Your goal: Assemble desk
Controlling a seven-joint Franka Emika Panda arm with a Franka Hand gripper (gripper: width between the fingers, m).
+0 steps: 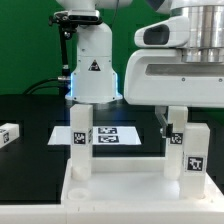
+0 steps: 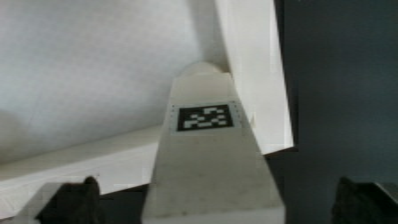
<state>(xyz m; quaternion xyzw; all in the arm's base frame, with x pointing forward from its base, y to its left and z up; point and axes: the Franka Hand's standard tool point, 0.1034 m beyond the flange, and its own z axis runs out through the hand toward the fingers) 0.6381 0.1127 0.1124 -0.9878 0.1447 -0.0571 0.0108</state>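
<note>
The desk's white rimmed panel (image 1: pixel 120 188) lies flat at the front of the exterior view. Two white block legs stand upright in its far corners, each bearing a tag: one (image 1: pixel 80 140) toward the exterior view's left, the other (image 1: pixel 188 150) toward its right. My gripper (image 1: pixel 182 120) hangs over a third leg, in the near right corner, open, a finger on either side of the leg's top. In the wrist view that leg (image 2: pixel 214 160) rises between my dark fingertips (image 2: pixel 71 202), with a gap on each side, and the panel (image 2: pixel 98 80) lies behind it. My gripper (image 2: pixel 217 205) holds nothing.
A loose tagged leg (image 1: pixel 8 135) lies on the black table at the exterior view's far left. The marker board (image 1: pixel 115 135) lies flat behind the panel, in front of the robot base (image 1: pixel 92 70). A black cable runs behind at the left.
</note>
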